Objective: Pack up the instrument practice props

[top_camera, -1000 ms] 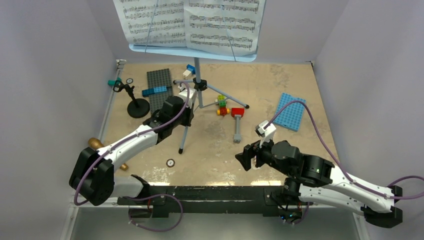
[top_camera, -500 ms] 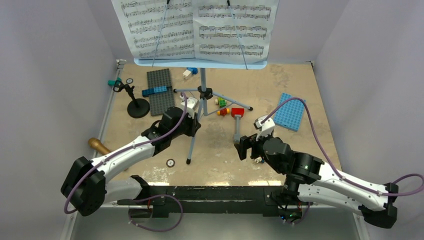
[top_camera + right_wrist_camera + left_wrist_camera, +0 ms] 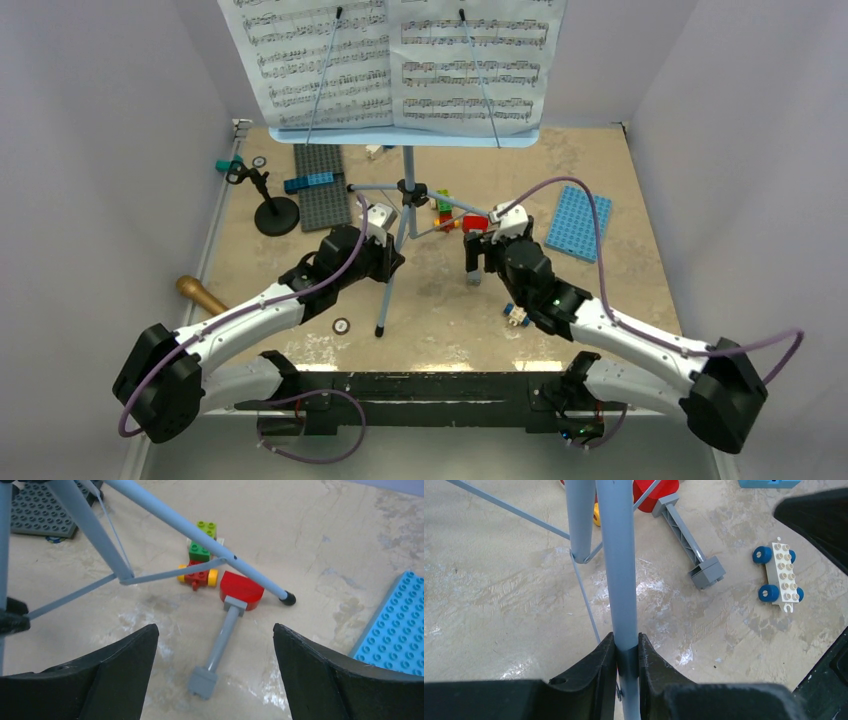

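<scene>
Left arm (image 3: 250,312), right arm (image 3: 630,335): white links, black joints, purple cable (image 3: 562,183) each. Left gripper (image 3: 626,647), right gripper (image 3: 214,630): black curved fingers.

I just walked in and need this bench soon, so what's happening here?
The left claw is shut on the near leg of the light-blue music stand, which is upright with sheet music on its shelf. The right claw hangs open by the stand's right leg, over a red-and-grey toy piece, holding nothing. The black mic stand and the gold-brown toy microphone sit untouched on the left side.
</scene>
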You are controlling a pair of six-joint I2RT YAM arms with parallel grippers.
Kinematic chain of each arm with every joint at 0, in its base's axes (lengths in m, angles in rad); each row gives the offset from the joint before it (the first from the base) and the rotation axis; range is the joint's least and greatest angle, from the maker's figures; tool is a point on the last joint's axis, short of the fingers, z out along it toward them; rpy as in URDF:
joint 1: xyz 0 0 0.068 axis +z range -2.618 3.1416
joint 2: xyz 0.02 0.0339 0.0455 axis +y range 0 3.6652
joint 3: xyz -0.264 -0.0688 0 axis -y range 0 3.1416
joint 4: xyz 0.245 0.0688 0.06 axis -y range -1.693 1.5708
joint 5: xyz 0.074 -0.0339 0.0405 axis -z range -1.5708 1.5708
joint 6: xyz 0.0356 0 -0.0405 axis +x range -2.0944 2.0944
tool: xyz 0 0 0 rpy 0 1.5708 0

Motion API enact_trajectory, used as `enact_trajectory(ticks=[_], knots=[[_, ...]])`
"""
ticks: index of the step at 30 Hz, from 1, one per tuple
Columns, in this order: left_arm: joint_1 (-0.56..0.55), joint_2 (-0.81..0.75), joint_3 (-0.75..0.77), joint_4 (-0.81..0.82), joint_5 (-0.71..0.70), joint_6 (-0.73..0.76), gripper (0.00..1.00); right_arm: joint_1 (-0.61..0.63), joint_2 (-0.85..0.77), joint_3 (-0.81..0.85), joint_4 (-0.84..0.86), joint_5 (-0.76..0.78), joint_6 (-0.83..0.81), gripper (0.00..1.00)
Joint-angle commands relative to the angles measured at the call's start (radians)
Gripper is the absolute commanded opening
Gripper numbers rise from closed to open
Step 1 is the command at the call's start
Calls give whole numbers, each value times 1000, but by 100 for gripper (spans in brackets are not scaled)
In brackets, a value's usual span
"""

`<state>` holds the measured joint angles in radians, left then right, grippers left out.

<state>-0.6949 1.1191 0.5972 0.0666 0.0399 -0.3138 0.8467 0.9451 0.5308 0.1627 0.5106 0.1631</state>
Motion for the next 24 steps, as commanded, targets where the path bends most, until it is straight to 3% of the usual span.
enact_trajectory(ticks=[1, 16, 24], knots=[[-31, -25, 1, 44, 87, -8, 0, -24, 176, 108, 272, -60, -183, 88], [-43, -43, -5, 15, 37, -24, 0, -39, 570, 273, 485, -46, -560, 80], [-61, -31, -5, 7, 16, -16, 0, -50, 667, 348, 486, -2, -615, 61]])
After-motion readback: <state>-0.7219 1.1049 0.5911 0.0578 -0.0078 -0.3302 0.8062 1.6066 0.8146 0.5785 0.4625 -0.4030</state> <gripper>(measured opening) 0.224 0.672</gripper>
